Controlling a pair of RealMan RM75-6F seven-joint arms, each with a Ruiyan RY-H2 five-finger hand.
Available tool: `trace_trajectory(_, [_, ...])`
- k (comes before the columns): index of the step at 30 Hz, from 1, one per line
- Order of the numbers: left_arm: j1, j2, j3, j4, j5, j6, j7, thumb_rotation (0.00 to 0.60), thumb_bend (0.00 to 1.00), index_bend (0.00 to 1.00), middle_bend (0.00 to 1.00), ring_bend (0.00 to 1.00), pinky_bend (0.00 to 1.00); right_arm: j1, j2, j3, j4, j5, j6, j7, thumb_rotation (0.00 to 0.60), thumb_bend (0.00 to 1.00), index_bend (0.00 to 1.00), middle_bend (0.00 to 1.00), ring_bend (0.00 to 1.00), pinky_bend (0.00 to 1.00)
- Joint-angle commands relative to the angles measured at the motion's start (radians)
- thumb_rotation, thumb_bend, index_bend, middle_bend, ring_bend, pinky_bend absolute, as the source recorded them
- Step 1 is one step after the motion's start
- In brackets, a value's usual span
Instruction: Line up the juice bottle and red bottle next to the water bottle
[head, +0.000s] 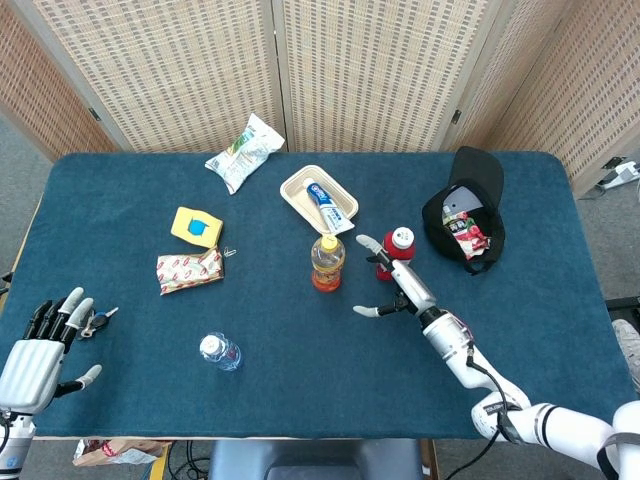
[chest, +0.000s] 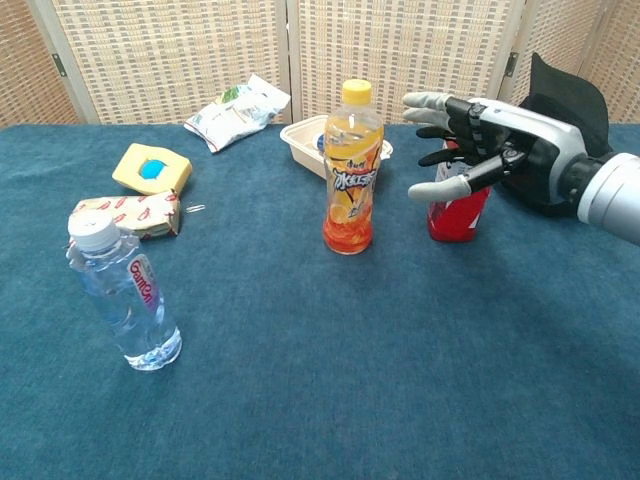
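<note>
Red bottle (chest: 456, 212) stands right of the juice bottle (chest: 351, 170), mid-table. My right hand (chest: 478, 137) hangs in front with fingers spread, hiding its top; I cannot tell if they touch. Water bottle (chest: 122, 296) stands near-left. My left hand (head: 38, 346) hangs open, wrist cut off.

The right hand (chest: 478, 145) is stretched forward on its white arm, fingers spread, holding nothing. The left hand (head: 35, 350) is held up, fingers apart and empty.
</note>
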Motion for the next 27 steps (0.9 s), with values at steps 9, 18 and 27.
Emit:
trace_trajectory(9, [-0.006,0.005,0.000,-0.004,0.006,-0.005,0.011,0.600,0.13,0.06,0.00,0.01,0.00,0.093,-0.067,0.041,0.108,0.028,-0.078,0.048,0.600,0.00,0.00,0.03,0.01,0.16])
trace_trajectory(18, [0.001,0.006,0.002,-0.002,-0.008,-0.007,0.011,0.600,0.13,0.06,0.00,0.01,0.00,0.162,-0.135,0.058,0.213,0.049,-0.143,0.094,0.600,0.00,0.00,0.05,0.01,0.16])
trace_trajectory(27, [0.003,0.007,0.002,0.001,-0.019,-0.012,0.006,0.600,0.13,0.06,0.00,0.01,0.00,0.203,-0.197,0.058,0.309,0.039,-0.145,0.134,0.600,0.00,0.00,0.14,0.05,0.16])
